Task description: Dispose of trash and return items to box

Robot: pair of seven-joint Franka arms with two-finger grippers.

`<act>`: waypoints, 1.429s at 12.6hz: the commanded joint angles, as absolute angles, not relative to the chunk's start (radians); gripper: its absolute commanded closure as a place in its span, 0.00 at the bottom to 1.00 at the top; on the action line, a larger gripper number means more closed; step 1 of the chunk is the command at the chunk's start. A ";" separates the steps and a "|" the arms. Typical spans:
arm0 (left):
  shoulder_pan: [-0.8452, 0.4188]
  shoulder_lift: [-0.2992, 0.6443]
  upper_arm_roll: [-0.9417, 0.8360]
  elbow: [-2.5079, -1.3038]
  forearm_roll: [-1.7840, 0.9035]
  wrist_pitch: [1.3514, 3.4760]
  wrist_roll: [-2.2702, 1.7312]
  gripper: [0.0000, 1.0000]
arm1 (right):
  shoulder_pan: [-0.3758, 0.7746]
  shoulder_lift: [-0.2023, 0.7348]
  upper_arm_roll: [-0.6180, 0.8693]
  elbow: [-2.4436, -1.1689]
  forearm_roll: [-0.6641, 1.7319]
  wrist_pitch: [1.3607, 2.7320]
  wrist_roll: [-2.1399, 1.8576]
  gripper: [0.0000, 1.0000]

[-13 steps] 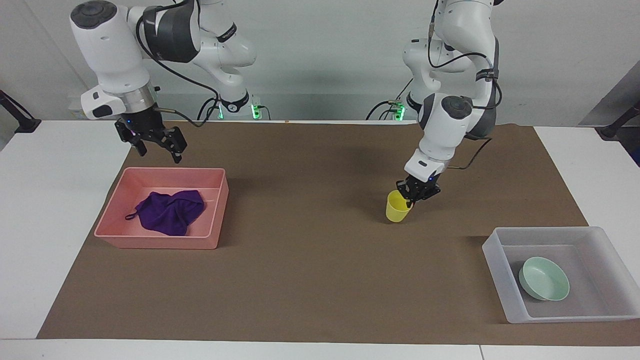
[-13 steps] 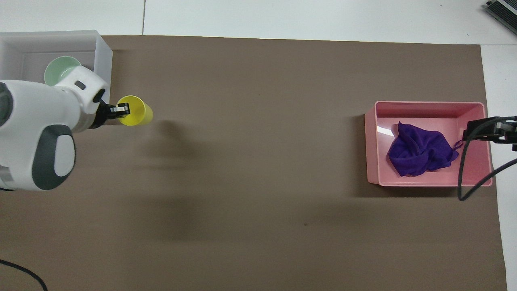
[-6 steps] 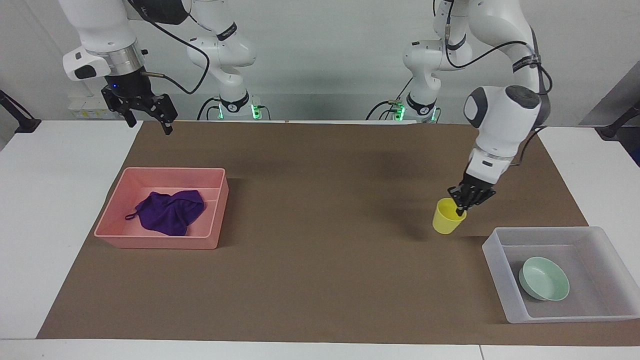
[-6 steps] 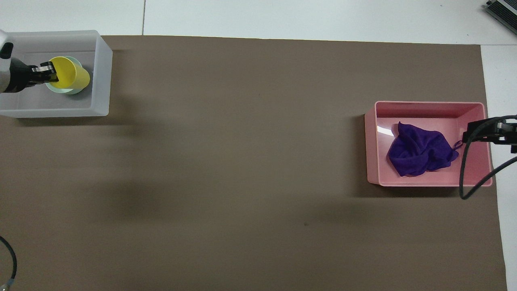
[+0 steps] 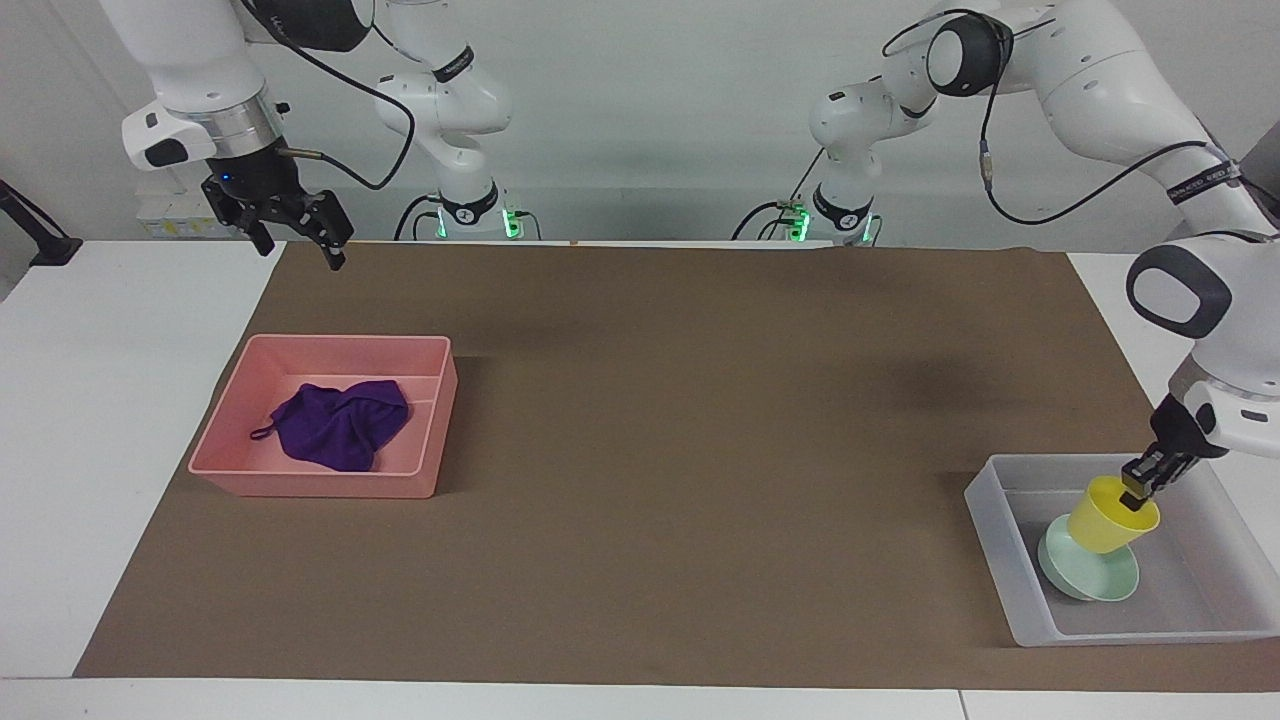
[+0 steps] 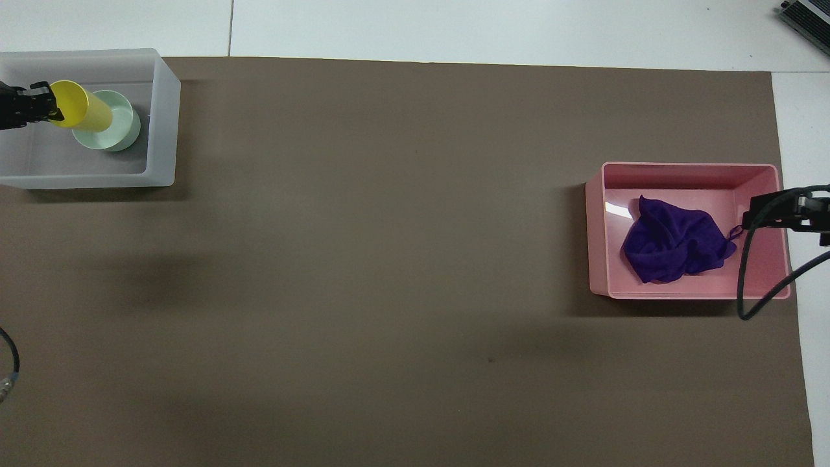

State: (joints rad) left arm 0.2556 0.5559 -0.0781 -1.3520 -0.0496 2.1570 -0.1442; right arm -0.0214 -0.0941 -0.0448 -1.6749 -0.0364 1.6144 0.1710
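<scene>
The yellow cup [image 5: 1110, 515] hangs tilted in my left gripper [image 5: 1136, 490], which is shut on its rim, over the mint-green bowl [image 5: 1090, 578] inside the translucent box [image 5: 1000, 560]. The cup's base is low over the bowl; I cannot tell whether they touch. In the overhead view the cup [image 6: 72, 111] overlaps the bowl [image 6: 115, 128] in the box [image 6: 163, 130], with the left gripper [image 6: 44, 107] at the frame's edge. The purple rag [image 5: 340, 425] lies crumpled in the pink tray [image 5: 320, 485]. My right gripper [image 5: 300, 250] is open and empty, raised beside the pink tray.
A brown mat [image 5: 650, 450] covers most of the table, with white tabletop around it. The pink tray [image 6: 687, 170] with the rag [image 6: 674, 240] stands at the right arm's end. The right arm's cable [image 6: 746, 272] hangs over the tray's corner.
My left gripper has carried the yellow cup from over the mat into the box and holds it over the bowl. My right gripper rose away from the pink tray, then held still.
</scene>
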 commanded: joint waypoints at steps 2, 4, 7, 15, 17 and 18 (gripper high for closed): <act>0.267 0.636 -0.089 -1.282 -0.031 2.128 -0.149 1.00 | -0.034 -0.106 -0.038 -1.684 -0.015 1.605 0.143 0.00; 0.273 0.649 -0.089 -1.289 -0.032 2.140 -0.150 1.00 | -0.032 -0.106 -0.037 -1.683 -0.015 1.603 0.143 0.00; 0.272 0.643 -0.089 -1.308 -0.026 2.138 -0.146 0.90 | -0.034 -0.106 -0.038 -1.683 -0.015 1.603 0.143 0.00; 0.207 0.539 -0.092 -1.368 0.037 2.123 -0.006 0.00 | -0.032 -0.106 -0.037 -1.683 -0.015 1.603 0.143 0.00; 0.167 0.422 -0.094 -1.475 0.037 2.129 0.008 0.00 | -0.034 -0.106 -0.038 -1.683 -0.015 1.603 0.143 0.00; 0.143 0.369 -0.094 -1.520 0.035 2.120 0.006 0.00 | -0.032 -0.106 -0.038 -1.683 -0.015 1.603 0.143 0.00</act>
State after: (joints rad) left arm 0.1828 0.5102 -0.1055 -1.3743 0.0168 2.1345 -0.0059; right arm -0.0205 -0.0941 -0.0432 -1.6749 -0.0331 1.6143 0.1708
